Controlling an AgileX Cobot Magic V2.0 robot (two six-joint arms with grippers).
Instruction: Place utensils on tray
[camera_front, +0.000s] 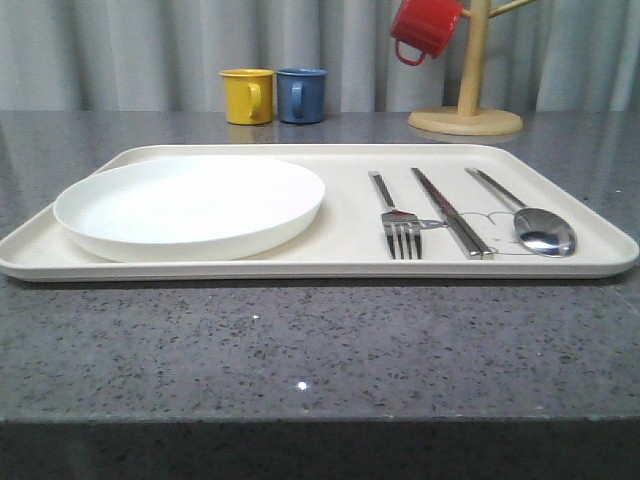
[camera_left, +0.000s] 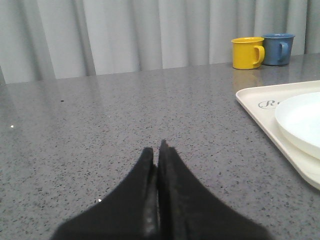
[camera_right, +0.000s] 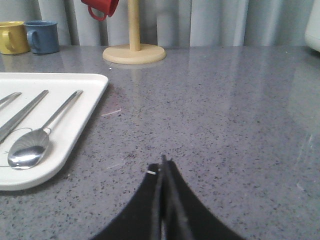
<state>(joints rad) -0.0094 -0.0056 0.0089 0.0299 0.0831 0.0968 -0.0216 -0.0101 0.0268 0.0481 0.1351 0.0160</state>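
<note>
The cream tray (camera_front: 330, 262) lies across the grey table. On its left half sits the round white plate (camera_front: 190, 205). On its right half lie the fork (camera_front: 397, 222), the pair of chopsticks (camera_front: 452, 212) and the spoon (camera_front: 528, 222), side by side. The left wrist view has the tray's corner (camera_left: 260, 107) and the plate's edge (camera_left: 300, 120); my left gripper (camera_left: 156, 150) is shut and empty over bare table beside the tray. My right gripper (camera_right: 161, 166) is shut and empty over bare table on the tray's other side, near the spoon (camera_right: 35, 140).
A yellow mug (camera_front: 247, 96) and a blue mug (camera_front: 301, 95) stand behind the tray. A wooden mug stand (camera_front: 466, 110) at the back right carries a red mug (camera_front: 424, 28). Grey curtains close the back. The table's front edge is near.
</note>
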